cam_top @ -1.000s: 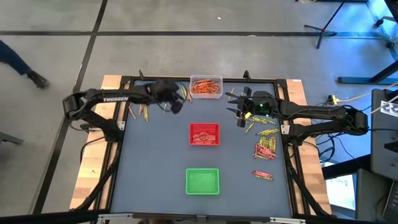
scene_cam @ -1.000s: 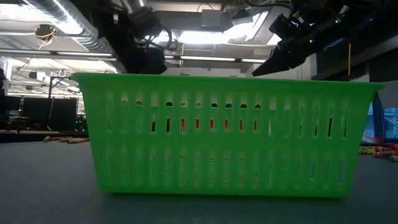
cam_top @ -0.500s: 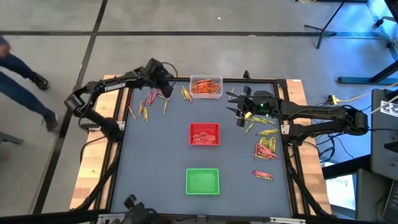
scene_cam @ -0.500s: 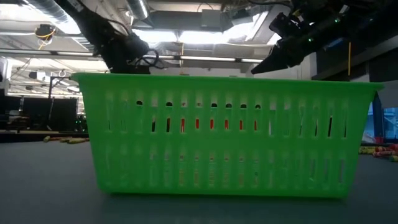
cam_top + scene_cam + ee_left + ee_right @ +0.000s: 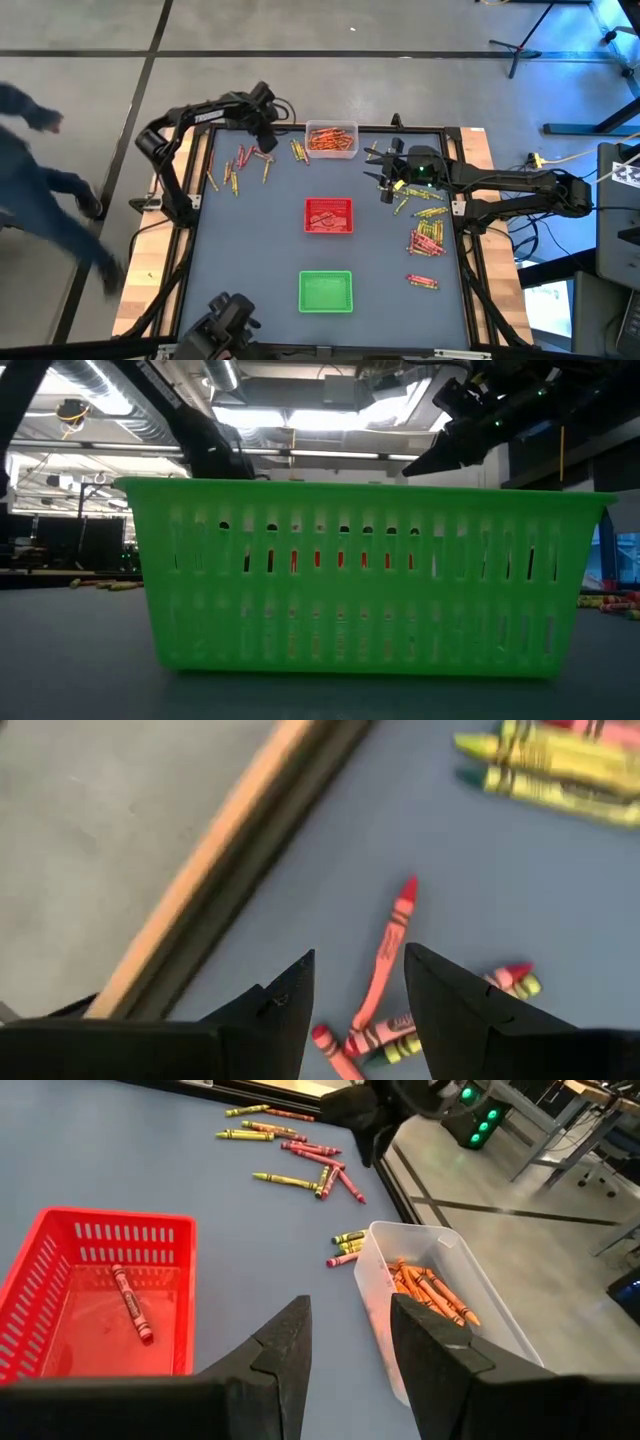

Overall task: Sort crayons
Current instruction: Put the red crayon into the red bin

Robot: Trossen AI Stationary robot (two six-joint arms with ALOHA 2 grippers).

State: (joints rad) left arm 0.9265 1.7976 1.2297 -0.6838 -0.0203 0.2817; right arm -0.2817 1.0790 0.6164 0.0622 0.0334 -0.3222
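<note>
Both arms are dark, almost black, built from slim jointed links, and black cables run along them. The left gripper [image 5: 358, 995] has two dark pointed fingers [image 5: 285, 1005] with flat inner faces. The right gripper [image 5: 349, 1342] has the same two dark fingers, and small green lights glow on the right arm's wrist housing.

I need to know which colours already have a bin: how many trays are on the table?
3. A clear tray at the far edge holding orange crayons, a red tray at the table's middle, and a green tray nearest the front edge. None looks hidden.
</note>
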